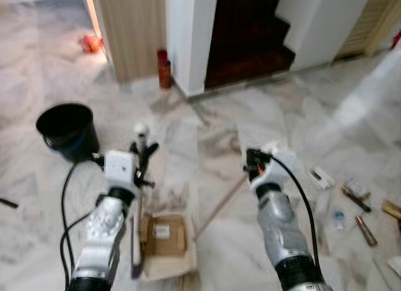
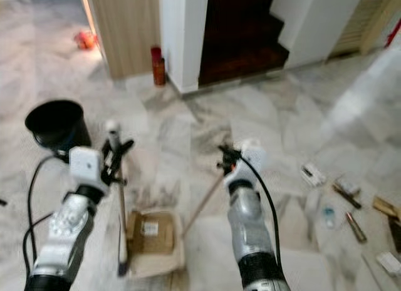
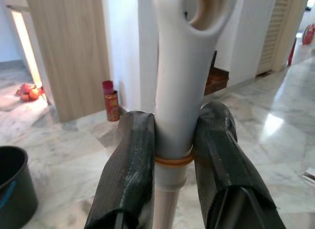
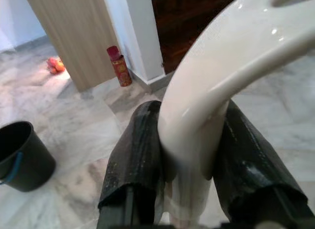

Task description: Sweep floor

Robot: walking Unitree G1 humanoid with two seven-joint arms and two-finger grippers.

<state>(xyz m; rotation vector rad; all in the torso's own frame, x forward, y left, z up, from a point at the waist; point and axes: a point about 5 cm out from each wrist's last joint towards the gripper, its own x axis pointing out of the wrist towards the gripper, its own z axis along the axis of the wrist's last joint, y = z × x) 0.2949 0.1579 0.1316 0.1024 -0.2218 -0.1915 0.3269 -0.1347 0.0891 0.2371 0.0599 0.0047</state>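
Observation:
My left gripper is shut on the white top of a long broom handle; its fingers clamp the handle just above an orange band. The stick runs down to the left edge of a cream dustpan on the floor, which holds a brown piece of cardboard with a white label. My right gripper is shut on the curved white top of the dustpan's handle. The dustpan's pale stick slants down and left to the pan. The broom's head shows at the left edge of the dustpan.
A black bucket stands on the marble floor at the left. A red can leans at the white pillar, with dark stairs behind. Small litter lies scattered at the right. An orange object sits by the far doorway.

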